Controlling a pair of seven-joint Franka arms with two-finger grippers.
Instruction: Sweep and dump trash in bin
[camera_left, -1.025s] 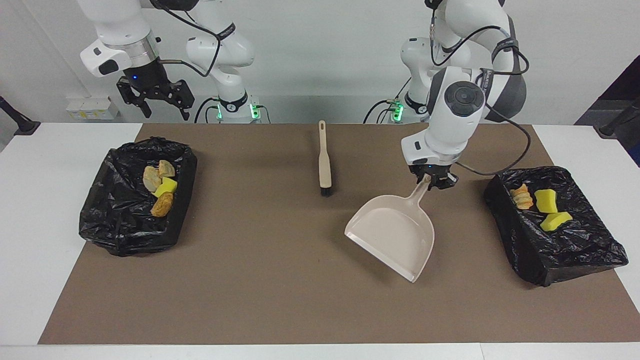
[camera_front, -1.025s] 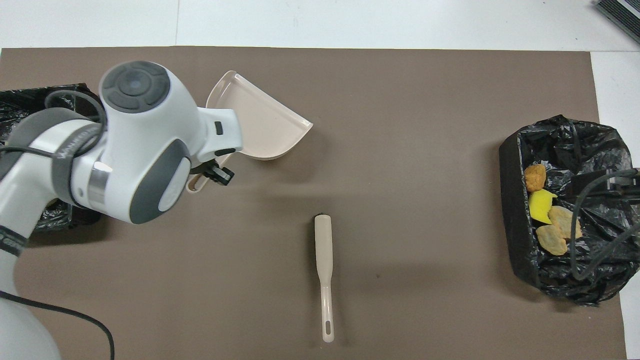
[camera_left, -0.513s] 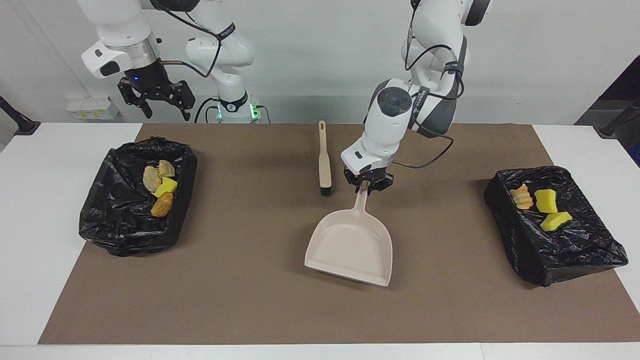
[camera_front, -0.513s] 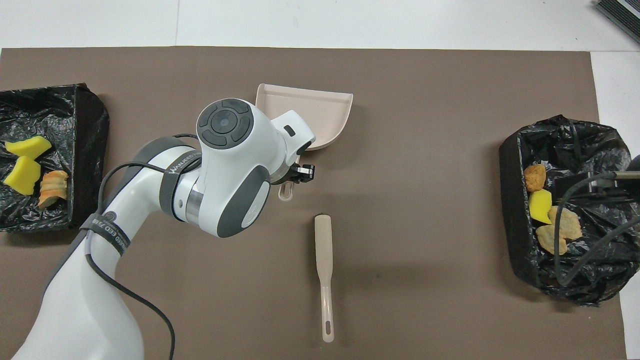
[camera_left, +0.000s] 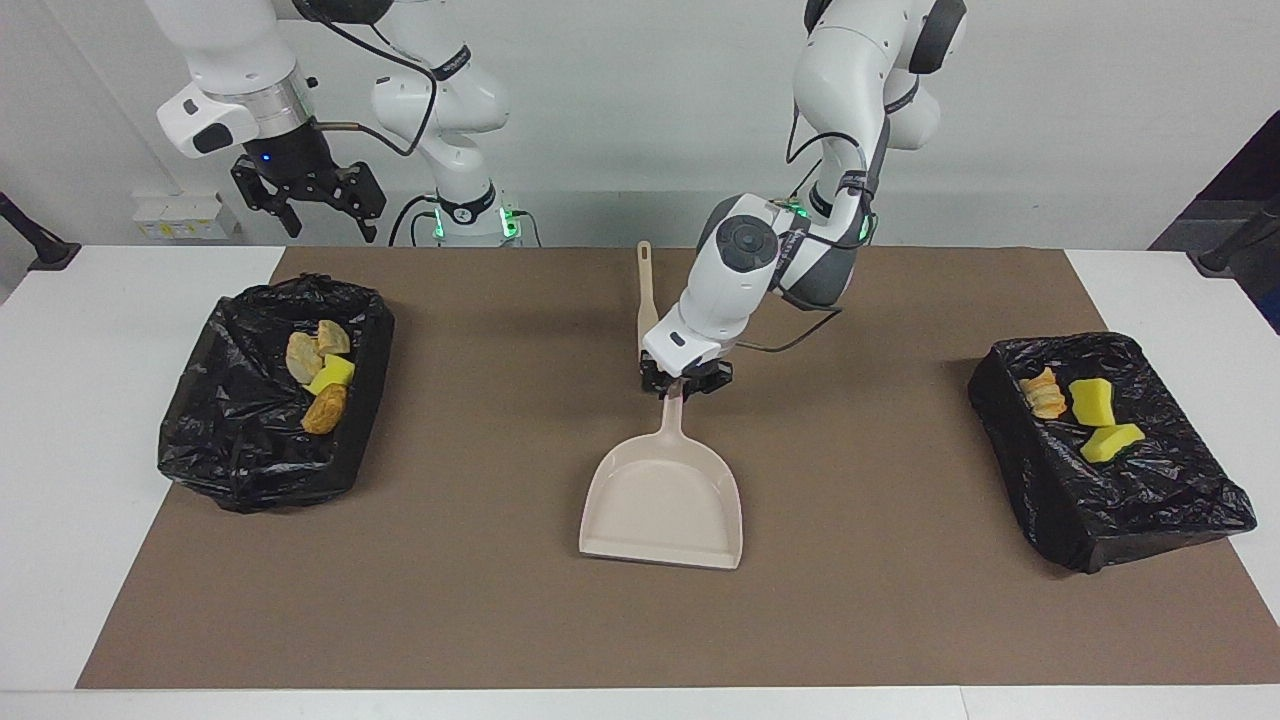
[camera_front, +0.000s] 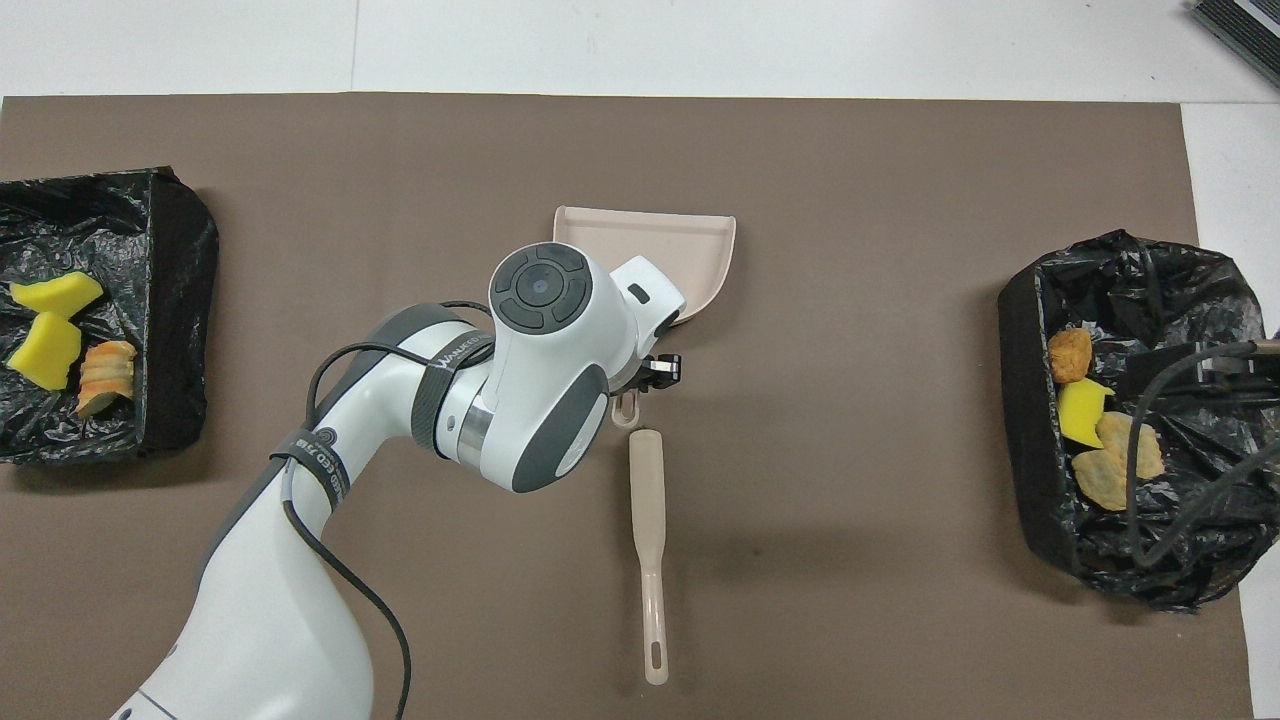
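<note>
My left gripper (camera_left: 683, 386) is shut on the handle of the beige dustpan (camera_left: 665, 500), which is empty and lies low at the brown mat's middle, its mouth facing away from the robots. The pan also shows in the overhead view (camera_front: 660, 240). The beige brush (camera_left: 646, 285) lies on the mat just nearer to the robots than the pan, and shows in the overhead view (camera_front: 647, 520). Several trash pieces (camera_left: 322, 372) lie in the bin at the right arm's end. Three trash pieces (camera_left: 1085, 412) lie in the bin at the left arm's end. My right gripper (camera_left: 310, 205) is open, raised above the table's edge.
Two bins lined with black bags stand on the mat: one at the right arm's end (camera_left: 240, 460) and one at the left arm's end (camera_left: 1140, 505). The brown mat (camera_left: 480, 600) covers most of the white table.
My left gripper has carried the dustpan from beside the left arm's bin to the mat's middle and turned it straight. The right arm has barely moved.
</note>
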